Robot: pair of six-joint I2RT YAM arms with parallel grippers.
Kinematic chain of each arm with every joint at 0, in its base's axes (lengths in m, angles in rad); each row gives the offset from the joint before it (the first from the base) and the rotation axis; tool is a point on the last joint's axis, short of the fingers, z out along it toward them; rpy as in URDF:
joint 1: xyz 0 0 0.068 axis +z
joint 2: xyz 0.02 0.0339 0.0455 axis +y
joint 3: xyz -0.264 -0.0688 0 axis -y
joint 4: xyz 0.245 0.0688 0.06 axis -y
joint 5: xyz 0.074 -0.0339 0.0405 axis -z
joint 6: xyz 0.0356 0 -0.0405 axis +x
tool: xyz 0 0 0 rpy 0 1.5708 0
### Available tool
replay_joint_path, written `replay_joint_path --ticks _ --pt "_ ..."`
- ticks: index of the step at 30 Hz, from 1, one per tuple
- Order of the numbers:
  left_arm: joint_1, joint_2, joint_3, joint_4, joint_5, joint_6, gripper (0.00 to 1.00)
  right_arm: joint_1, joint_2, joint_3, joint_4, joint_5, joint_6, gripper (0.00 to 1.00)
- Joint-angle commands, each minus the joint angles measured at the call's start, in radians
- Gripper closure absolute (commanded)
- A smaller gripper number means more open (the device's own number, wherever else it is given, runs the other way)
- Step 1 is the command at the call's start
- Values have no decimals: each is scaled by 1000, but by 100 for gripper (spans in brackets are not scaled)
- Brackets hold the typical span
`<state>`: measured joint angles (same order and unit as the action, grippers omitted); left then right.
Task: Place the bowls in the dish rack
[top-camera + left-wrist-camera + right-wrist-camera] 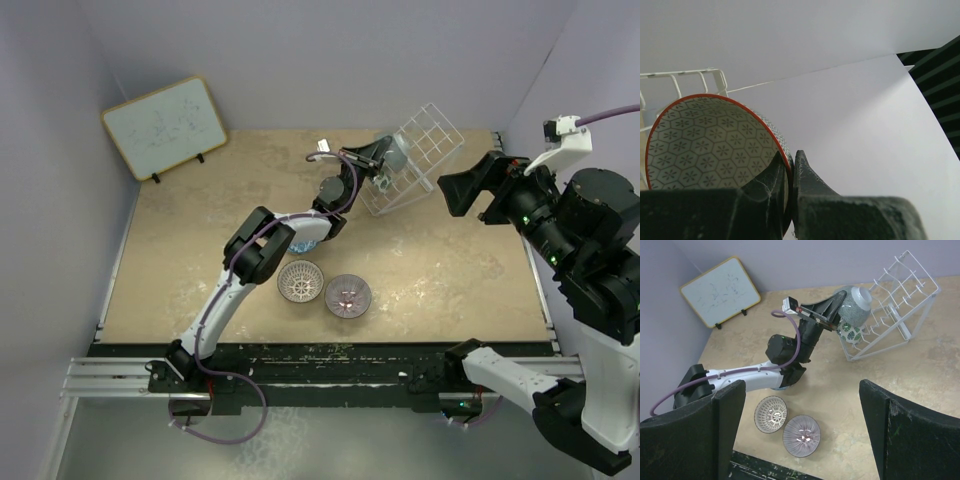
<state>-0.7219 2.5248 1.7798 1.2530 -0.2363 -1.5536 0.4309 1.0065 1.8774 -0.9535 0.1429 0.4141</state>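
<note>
My left gripper (791,162) is shut on the red rim of a pale grey-white bowl (705,145) with a hexagon pattern inside. It holds the bowl (856,304) tilted at the upper left edge of the white wire dish rack (900,295). A green-and-white bowl (852,333) sits low in the rack. On the table lie a brown-white lattice bowl (300,282) and a pinkish-purple bowl (348,295). A blue bowl (303,245) is mostly hidden under the left arm. My right gripper (801,385) hangs open and empty, right of the rack (415,155).
A wood-framed whiteboard (165,125) leans against the back left wall. The left arm (250,255) stretches diagonally across the table's middle. Walls close off the left, back and right sides.
</note>
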Motion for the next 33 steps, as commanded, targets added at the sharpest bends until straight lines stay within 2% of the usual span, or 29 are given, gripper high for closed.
replay_joint_path --ticks 1,20,27,33 --pt "10 -7 62 93 -9 -23 100 -4 3 -4 13 15 -23 3" --pt "13 29 70 86 -15 -37 94 -4 -2 -27 19 18 -27 3" --pt "15 11 66 41 -8 -31 88 -4 -7 -29 15 21 -27 2" --pt "20 7 64 -24 5 -36 87 -4 -14 -31 13 21 -28 2"
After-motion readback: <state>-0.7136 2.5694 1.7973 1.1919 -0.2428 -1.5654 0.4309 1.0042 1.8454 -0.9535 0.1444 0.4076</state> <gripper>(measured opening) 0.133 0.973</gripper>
